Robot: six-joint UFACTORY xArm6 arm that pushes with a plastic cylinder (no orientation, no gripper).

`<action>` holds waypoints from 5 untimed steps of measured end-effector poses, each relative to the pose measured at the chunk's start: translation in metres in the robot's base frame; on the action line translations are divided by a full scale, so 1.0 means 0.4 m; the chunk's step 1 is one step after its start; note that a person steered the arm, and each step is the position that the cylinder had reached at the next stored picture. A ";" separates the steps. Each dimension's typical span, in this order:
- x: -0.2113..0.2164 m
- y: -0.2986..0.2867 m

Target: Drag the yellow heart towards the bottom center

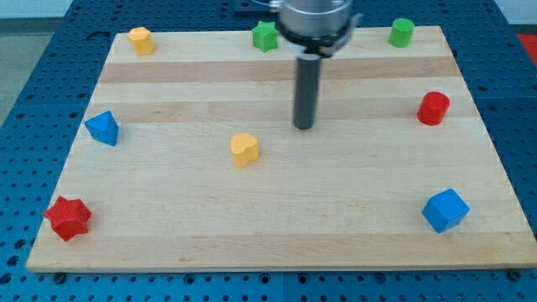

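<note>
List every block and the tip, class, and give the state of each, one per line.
yellow heart: free, mid-board
my tip: up-right of the heart, apart
yellow block: top left
green star: top edge
green cylinder: top right
red cylinder: right
blue cube: bottom right
blue block: left
red star: bottom left
</note>
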State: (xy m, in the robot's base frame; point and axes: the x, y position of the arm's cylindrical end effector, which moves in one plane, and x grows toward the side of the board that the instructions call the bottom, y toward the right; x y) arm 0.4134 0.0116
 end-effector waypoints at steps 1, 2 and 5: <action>0.004 -0.091; 0.041 -0.109; 0.018 -0.245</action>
State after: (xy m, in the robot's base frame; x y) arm 0.4207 -0.0866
